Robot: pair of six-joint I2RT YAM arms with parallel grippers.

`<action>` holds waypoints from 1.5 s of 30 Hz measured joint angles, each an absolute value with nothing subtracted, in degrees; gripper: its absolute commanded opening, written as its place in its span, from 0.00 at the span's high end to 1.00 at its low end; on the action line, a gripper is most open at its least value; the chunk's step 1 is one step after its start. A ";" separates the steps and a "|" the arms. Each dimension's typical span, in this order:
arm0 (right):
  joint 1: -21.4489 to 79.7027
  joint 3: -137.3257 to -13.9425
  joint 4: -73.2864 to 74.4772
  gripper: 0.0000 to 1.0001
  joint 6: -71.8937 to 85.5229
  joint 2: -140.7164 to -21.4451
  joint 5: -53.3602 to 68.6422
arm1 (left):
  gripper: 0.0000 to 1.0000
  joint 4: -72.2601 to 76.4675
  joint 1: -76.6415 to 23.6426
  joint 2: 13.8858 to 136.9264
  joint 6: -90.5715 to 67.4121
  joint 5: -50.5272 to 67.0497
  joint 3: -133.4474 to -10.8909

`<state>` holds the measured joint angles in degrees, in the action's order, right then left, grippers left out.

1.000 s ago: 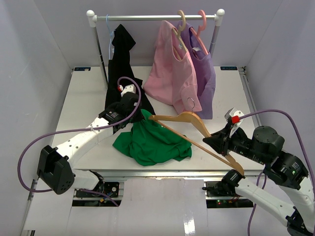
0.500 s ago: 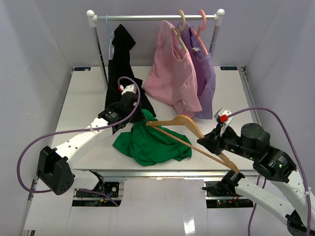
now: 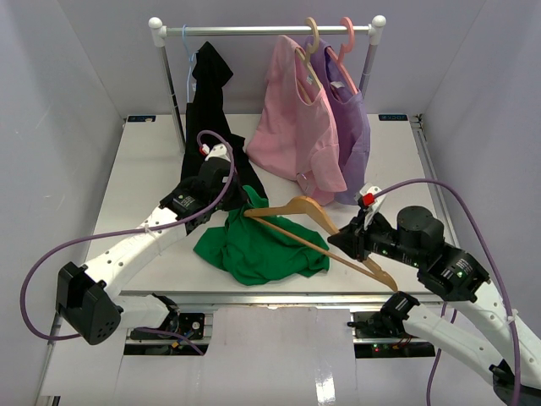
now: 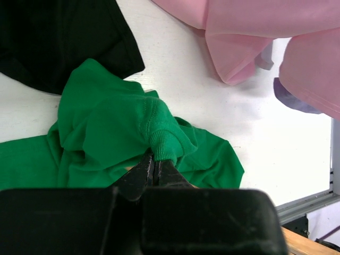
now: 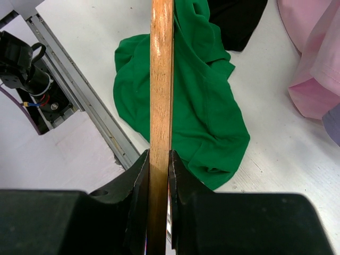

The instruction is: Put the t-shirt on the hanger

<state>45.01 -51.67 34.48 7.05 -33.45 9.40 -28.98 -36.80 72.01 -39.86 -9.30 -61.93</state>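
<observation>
Nearest me, by the front edge of the table: the right gripper is clenched on the hanger. Wrist cam shows its jaws squeezing one wooden bar from both sides, the wood running straight up btw the fingers. The hanger's up off the table & tilted, w/ its far tip out over the t-shirt. Can't tell if tip & cloth touch.

The t-shirt is a crumpled green heap on the tabletop, close to the front edge, btw the two arms & a bit left of centre. Most of it lies flat. One part is pulled up into a peak.

At that peak is the left gripper, jaws pinched tight on a ribbed edge of the green fabric. The fingertips meet w/ only cloth btw them.

Just behind it a black garment hangs from the left end of the rail, its lower part reaching the table. Further right on the rail hang a pink shirt & a purple shirt.
</observation>
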 measured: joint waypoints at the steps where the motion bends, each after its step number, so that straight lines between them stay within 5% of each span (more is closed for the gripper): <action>1: 45.01 -51.73 34.65 0.92 7.02 -33.11 9.39 | 1.00 -29.27 -36.80 72.01 -39.82 -9.68 -61.93; 45: 45.04 -58.63 39.01 0.92 2.55 -32.45 7.22 | 1.00 -31.34 -36.56 72.66 -38.37 -12.69 -61.93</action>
<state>45.04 -58.63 39.01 2.55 -32.45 7.22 -31.34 -36.56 72.66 -38.37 -12.69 -61.93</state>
